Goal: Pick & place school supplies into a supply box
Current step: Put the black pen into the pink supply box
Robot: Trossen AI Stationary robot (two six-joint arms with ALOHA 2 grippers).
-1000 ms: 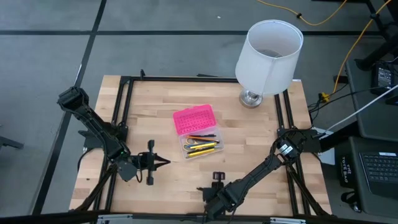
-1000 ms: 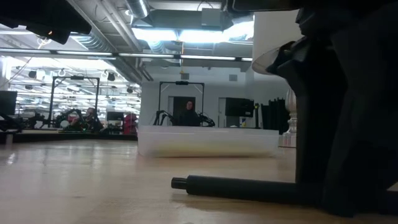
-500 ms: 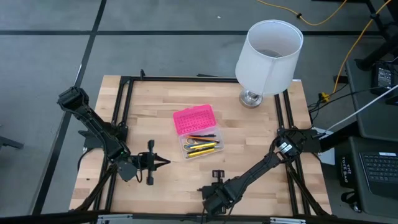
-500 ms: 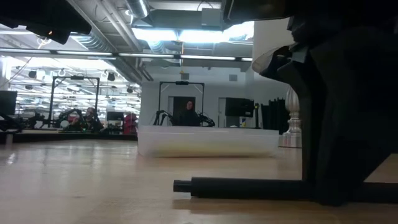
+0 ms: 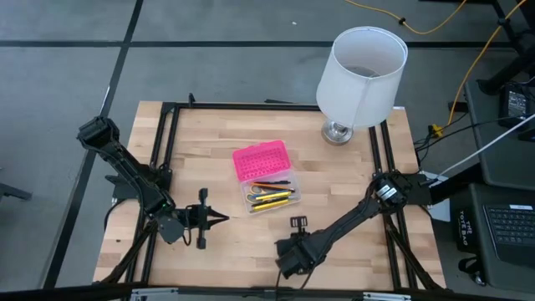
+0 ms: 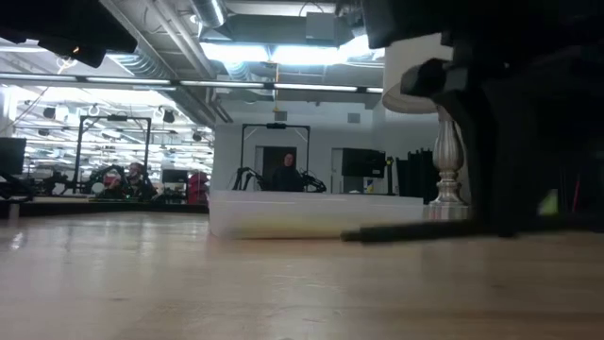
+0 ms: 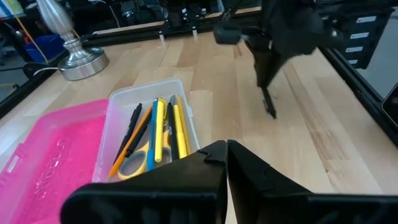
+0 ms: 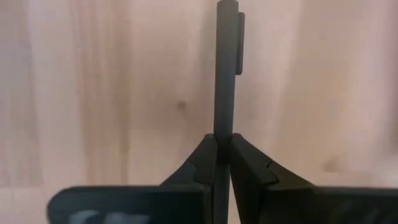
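Observation:
The supply box lies open at mid-table, its pink lid (image 5: 261,160) beside its clear base (image 5: 269,194). The base (image 7: 149,134) holds yellow, blue, orange and black pens and yellow-handled scissors. My right gripper (image 5: 294,238) hangs over the wood between the box and the near edge, shut on a black pen (image 8: 225,68). The left wrist view also shows this pen (image 7: 267,99). My left gripper (image 5: 224,219) waits shut above the table, left of the box, with nothing in it. My right gripper pinches the black pen near its middle between its two fingers. The fingers come from above, pointing down, and lie across the pen. The pen sticks out toward the table's left, about level, lifted clear of the wood, its clip (image 8: 240,43) at that end.
A white-shaded lamp (image 5: 361,71) on a metal foot (image 5: 337,132) stands at the far right corner. Black frame bars (image 5: 171,150) run along the table's edges. Bare wood lies between the box and the near edge.
The black pen lay on the table by the near edge under my right gripper. The gripper has taken hold of it, risen and gone a little toward the far edge and the box. The pen now hangs clear of the wood.

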